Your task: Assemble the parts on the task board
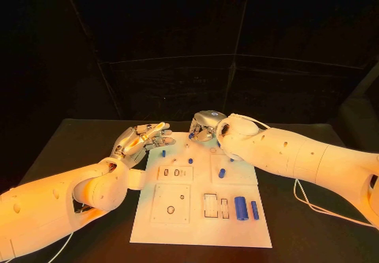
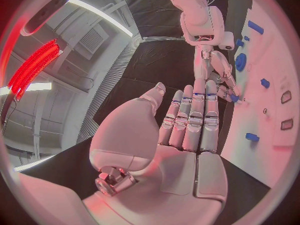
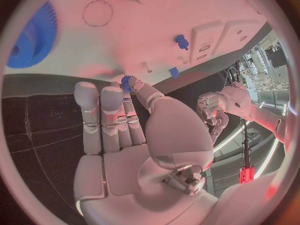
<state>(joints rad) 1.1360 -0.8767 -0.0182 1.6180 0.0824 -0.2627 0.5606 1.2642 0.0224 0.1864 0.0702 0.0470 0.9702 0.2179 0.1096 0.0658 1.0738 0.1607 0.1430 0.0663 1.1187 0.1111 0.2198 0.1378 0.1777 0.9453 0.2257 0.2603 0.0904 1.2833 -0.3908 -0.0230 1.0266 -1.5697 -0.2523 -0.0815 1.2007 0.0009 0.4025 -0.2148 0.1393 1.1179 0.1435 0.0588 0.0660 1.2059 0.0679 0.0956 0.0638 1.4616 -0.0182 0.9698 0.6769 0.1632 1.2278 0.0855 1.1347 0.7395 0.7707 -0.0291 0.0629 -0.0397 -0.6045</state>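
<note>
Pinched at the fingertips of the right hand (image 3: 134,135), over the far edge of the white rectangular task board (image 1: 197,230): a small blue toothed gear (image 3: 128,81), held between thumb and a finger with the other fingers straight and spread beside it. Judged light, rigid plastic, with the teeth giving some bite but the piece small enough to twist or slip out of a fingertip pinch; best taken across the rim, on opposite teeth, leaving the bore free for whatever peg receives it. No sign of fragility, though a skewed push onto a post could jam it.

Left hand (image 1: 142,141) at the board's far left corner, palm sideways, fingers apart and holding nothing.

Counted on the board from the head view: two long blue cylinders (image 1: 241,208) standing side by side near the right edge, toward the near end, the left one thicker; roughly four short blue pegs (image 1: 222,173) scattered over the far half, though some are too small to be sure of. Several dark-outlined rectangular and oval recesses in the middle and near left of the board. From the right wrist view, one much larger blue gear (image 3: 31,37) lying near the far edge, well apart from the held one.
</note>
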